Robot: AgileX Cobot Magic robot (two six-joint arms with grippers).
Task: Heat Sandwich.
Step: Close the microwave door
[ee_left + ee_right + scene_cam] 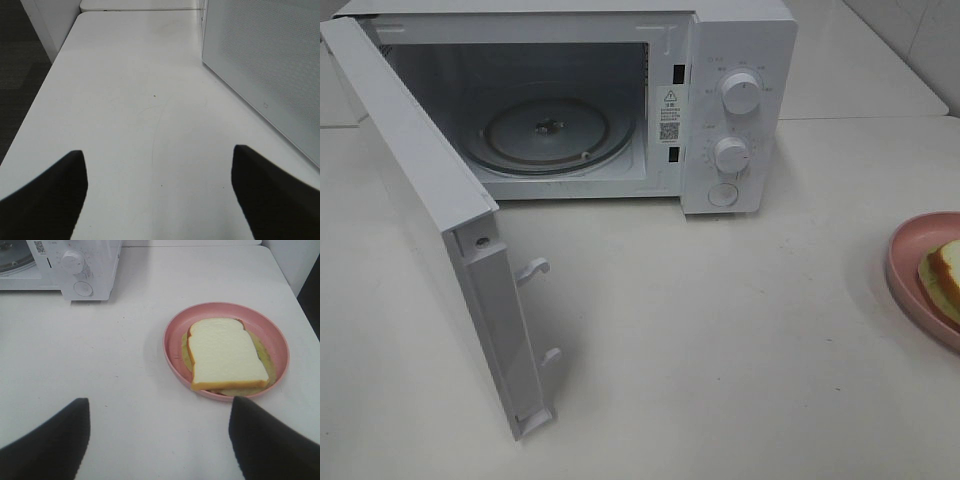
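Black fingers of the right gripper are seen spread wide at the near edge of the right wrist view, with nothing held between them; they are held well above the white tabletop. Just beyond the gap, a little toward one finger, the sandwich of white bread with tan-brown crust and pale green filling is laid flat on a round pink plate, apart from the fingertips. Further off, the white microwave oven with its two round dials is seen.

Similarly, the left gripper is held with its jaws wide apart and empty above the bare tabletop, beside the microwave's white swung-open door.

From the high camera neither gripper is seen. The plate and sandwich are cut by the right edge, well apart from the microwave, whose glass turntable is exposed.
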